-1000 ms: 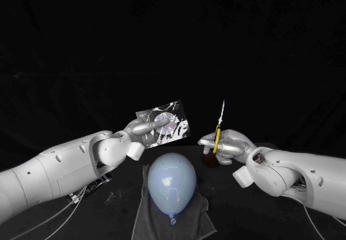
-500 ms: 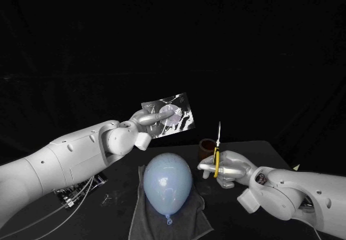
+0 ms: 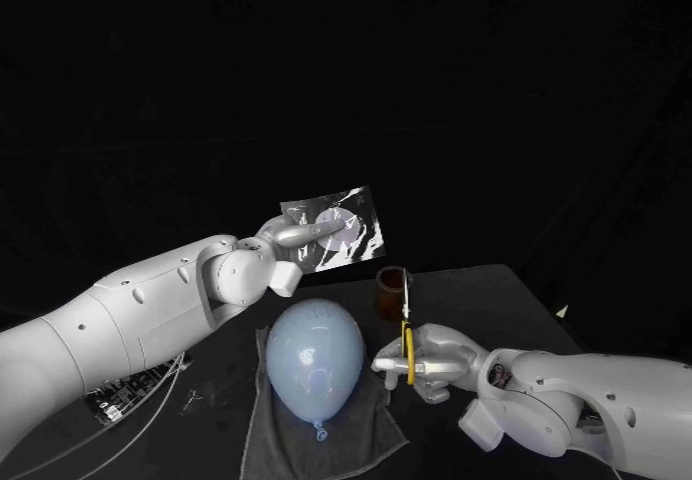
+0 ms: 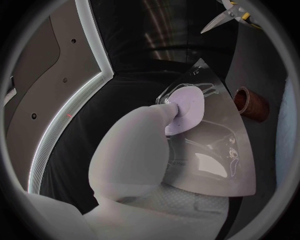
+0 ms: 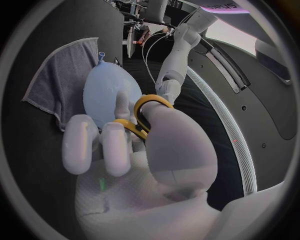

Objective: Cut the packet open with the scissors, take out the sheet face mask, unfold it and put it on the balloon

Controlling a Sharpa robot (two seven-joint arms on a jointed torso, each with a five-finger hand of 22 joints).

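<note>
From the head view, we saw the left hand [image 3: 296,240] raised above the black desk [image 3: 483,292], pinching one shiny clear square plastic packet [image 3: 340,226] and holding it upright. The right hand [image 3: 427,362] sat lower, wrapped around one pair of yellow-handled scissors [image 3: 408,338] with the blades pointing up, just beside the single pale blue oval balloon [image 3: 313,358]. The balloon lay on one grey towel [image 3: 277,448], and one small brown pot [image 3: 391,290] stood behind the scissors. Beyond the desk hung a dark backdrop [image 3: 346,90].

In the left wrist view, a fingertip [image 4: 187,106] pressed flat on the packet [image 4: 219,150], with the scissor tips [image 4: 226,14] well apart from it.

In the right wrist view, the right hand [image 5: 147,147] gripped the yellow loops [image 5: 149,106], the balloon [image 5: 107,95] and towel [image 5: 55,80] lying just past its fingers.
</note>
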